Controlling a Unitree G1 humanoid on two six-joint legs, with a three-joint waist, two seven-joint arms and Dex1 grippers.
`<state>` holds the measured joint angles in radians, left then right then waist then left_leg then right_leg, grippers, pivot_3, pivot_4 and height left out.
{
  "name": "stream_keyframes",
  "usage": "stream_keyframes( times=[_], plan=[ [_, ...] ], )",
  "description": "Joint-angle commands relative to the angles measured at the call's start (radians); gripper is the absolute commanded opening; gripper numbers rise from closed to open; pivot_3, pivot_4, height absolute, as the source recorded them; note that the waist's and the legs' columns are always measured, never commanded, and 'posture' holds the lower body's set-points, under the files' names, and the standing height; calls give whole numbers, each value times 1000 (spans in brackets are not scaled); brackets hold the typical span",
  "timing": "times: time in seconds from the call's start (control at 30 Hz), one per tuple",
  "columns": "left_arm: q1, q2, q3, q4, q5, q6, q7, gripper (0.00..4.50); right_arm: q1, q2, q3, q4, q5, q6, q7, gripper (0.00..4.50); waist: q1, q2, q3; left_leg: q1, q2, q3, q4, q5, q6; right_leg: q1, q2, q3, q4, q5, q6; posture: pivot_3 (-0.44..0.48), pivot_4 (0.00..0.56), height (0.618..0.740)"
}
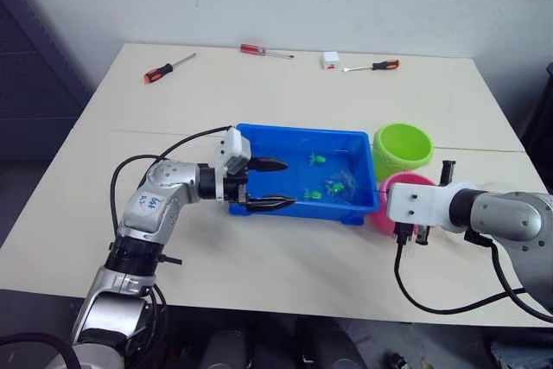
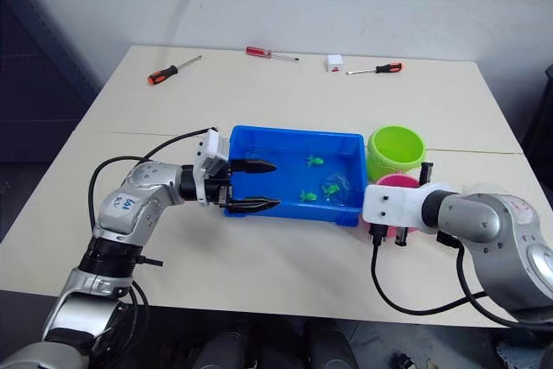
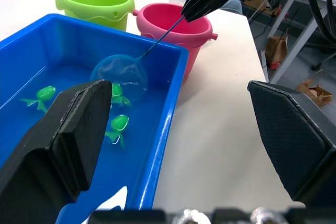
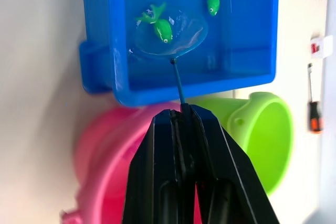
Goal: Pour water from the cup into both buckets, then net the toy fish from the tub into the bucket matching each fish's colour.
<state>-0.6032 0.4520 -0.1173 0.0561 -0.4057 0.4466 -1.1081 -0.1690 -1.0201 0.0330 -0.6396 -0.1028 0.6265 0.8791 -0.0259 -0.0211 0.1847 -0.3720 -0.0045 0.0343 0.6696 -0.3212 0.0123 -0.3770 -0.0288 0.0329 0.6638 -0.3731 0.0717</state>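
Right wrist view is showing the right gripper (image 4: 184, 109) with its jaws closed tight on the thin dark handle of the net (image 4: 170, 38), whose long axis is running straight out from the fingertips, over the near wall of the tub (image 4: 100, 72) and down into the water. The hoop is lying low in the tub with one green fish (image 4: 163, 27) sitting over its mesh; whether the fish is resting inside the hoop or only above it is hard to tell. Two more green fish (image 4: 212, 1) are floating farther in, apart from the net.

The pink bucket (image 1: 384, 213) is sitting directly under the right wrist, touching the tub's corner, and the green bucket (image 1: 403, 149) is standing just beside it on the far side, so a green catch can be swung straight from the tub to its match.

The left gripper (image 1: 266, 184) is straddling the tub's opposite end, jaws spread wide and holding nothing. The tabletop (image 1: 285, 252) in front of the tub is giving open room.
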Motion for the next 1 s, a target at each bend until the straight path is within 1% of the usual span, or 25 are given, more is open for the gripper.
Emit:
stream_keyframes(
  times=[0.03,0.13,0.23,0.43,0.5,0.67,0.8,0.9,1.0],
  plan=[
    [-14,7,5,-19,-3,-16,-8,4476,2,103,-85,-20,98,129,-36,0,0,0,0,0,0,0,0,0,0,0,0,0,0,0,0,0,150,740],
    [-11,8,7,-18,-2,-19,-7,4476,-6,225,-162,-15,195,288,-69,0,1,0,0,0,0,0,0,0,0,0,0,0,1,0,0,0,150,740],
    [-7,11,9,-17,-1,-21,-6,4476,-14,317,-238,-34,298,433,-79,0,0,0,0,0,0,0,0,0,0,0,0,0,1,0,0,0,150,740],
    [-12,17,21,6,1,-26,1,4476,-17,389,-342,-66,410,545,-133,0,0,0,0,0,0,0,-1,0,0,0,0,0,1,0,0,0,150,740],
    [-22,12,30,13,-6,-21,12,4476,-27,413,-398,-87,458,593,-146,0,0,0,0,0,0,0,-2,0,0,-1,0,0,1,0,0,0,150,740],
    [-61,-16,64,13,-63,30,30,4476,-62,434,-536,-132,553,691,-180,0,1,0,0,0,0,0,-2,0,0,-1,0,0,0,0,0,0,150,740],
    [-86,-28,58,31,-61,28,29,4476,-95,440,-660,-150,624,769,-198,0,1,0,0,0,0,0,-3,0,0,-1,0,0,0,0,0,0,150,740],
    [-105,-39,53,56,-53,14,23,4476,-97,407,-729,-145,646,791,-213,0,1,0,0,0,0,0,-3,0,0,-1,0,0,0,0,0,0,150,740],
    [-124,-57,49,76,-47,-1,23,4476,-79,349,-750,-108,628,744,-236,0,1,0,0,0,0,0,-3,0,0,-1,0,0,-1,0,0,0,150,740]
  ],
)
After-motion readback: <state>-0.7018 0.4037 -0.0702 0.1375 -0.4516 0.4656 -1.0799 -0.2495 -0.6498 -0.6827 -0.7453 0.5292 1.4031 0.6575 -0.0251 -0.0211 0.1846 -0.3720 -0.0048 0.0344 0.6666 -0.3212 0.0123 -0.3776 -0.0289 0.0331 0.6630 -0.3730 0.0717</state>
